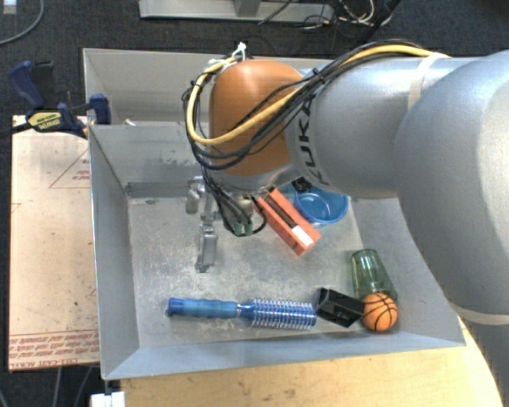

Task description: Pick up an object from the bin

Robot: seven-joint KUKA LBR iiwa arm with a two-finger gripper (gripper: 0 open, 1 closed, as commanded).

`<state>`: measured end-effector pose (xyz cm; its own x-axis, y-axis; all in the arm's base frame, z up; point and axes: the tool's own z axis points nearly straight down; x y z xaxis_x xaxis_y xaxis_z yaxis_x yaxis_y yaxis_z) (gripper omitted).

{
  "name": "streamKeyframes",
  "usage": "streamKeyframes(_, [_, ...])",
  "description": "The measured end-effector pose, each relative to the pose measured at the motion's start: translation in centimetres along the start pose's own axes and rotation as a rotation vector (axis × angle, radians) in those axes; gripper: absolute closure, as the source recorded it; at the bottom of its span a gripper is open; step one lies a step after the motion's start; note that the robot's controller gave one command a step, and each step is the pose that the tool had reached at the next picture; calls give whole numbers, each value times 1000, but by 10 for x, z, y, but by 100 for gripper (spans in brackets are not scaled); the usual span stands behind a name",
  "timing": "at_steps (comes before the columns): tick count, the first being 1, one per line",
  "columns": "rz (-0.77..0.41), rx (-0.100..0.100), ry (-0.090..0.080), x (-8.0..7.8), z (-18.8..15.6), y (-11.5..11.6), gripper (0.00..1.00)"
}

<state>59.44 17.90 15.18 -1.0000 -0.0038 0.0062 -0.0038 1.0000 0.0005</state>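
One gripper (205, 242) hanging low over the bin (161, 261) floor
Blue hairbrush (242, 311) is lying near, camera-side of its tip, long axis crosswise; gripper open or closed, can't tell.

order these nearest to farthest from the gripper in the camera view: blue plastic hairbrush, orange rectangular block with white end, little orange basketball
1. Blue plastic hairbrush: along the near wall of the bin, its handle just below the gripper.
2. Orange rectangular block with a white end: mid-bin, toward the view's right.
3. Small orange basketball: far off in the near right corner.
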Motion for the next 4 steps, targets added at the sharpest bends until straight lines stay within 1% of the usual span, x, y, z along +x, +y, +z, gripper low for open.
streamKeyframes(1, [3, -1, -7, -2, -5, -1, 0])
streamKeyframes(2, [-131, -3, -13, 24, 26, -21, 0])
streamKeyframes(3, [-189, 0, -2, 52, 49, -39, 0])
streamKeyframes(4, [-154, -2, -8, 69, 38, -47, 0])
